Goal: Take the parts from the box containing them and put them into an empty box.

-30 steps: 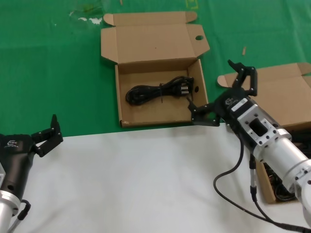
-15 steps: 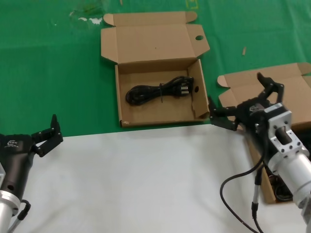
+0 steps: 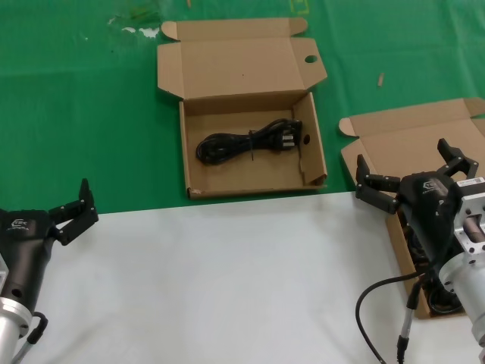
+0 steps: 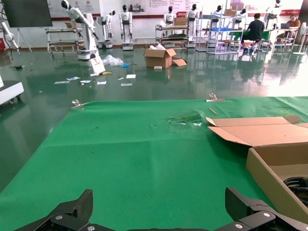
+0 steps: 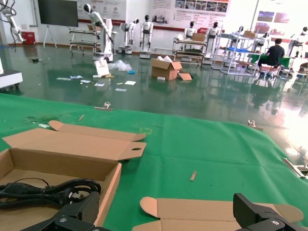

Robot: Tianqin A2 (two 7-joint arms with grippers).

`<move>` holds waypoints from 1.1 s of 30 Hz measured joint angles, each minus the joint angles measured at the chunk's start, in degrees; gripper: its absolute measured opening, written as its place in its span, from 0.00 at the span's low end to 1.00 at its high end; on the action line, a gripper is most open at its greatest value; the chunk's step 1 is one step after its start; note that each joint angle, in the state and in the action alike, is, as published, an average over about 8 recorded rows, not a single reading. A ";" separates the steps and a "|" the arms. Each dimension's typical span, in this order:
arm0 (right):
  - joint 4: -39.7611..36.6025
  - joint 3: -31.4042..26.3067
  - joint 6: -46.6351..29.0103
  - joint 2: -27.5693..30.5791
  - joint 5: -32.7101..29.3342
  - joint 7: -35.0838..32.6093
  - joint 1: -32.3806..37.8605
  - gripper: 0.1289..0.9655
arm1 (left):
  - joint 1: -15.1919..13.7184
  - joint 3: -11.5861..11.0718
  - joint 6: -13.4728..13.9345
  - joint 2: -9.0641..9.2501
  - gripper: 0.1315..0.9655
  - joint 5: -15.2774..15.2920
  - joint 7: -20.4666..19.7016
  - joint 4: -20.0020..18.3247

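I see the right claw (image 3: 415,176) hanging over the far left corner of the shallow brown plain-lidded cardboard carton (image 3: 424,136) at the right edge of the surface. Its two black fingers (image 3: 377,186) are spread wide, with nothing between them. Both finger tips also show at the bottom of the right wrist view (image 5: 161,211), apart and empty.

Under the right arm, inside that carton, I see dark coiled cords (image 3: 433,292), largely hidden by the arm body.

Beside the right claw, toward the robot's left, stands the shallow brown cardboard carton with a round hole in its lid flap (image 3: 242,68). Its lid is folded back, and a second hole shows in its right side wall. One black power cord, coiled in a long bundle (image 3: 246,141), lies on that carton's floor, plug end toward the holed wall. The right wrist view shows the same cord (image 5: 45,189).

The left claw (image 3: 70,210) is parked at the near left, over the border between the green mat (image 3: 76,114) and the white surface (image 3: 212,280). Its fingers are spread open and empty; the left wrist view (image 4: 163,214) confirms this.
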 joint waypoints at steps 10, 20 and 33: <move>0.04 0.10 0.11 -0.04 0.17 0.07 -0.13 1.00 | 0.00 0.00 0.00 0.00 1.00 0.00 0.00 0.00; 0.04 0.10 0.11 -0.04 0.17 0.07 -0.13 1.00 | 0.00 0.00 0.00 0.00 1.00 0.00 0.00 0.00; 0.04 0.10 0.11 -0.04 0.17 0.07 -0.13 1.00 | 0.00 0.00 0.00 0.00 1.00 0.00 0.00 0.00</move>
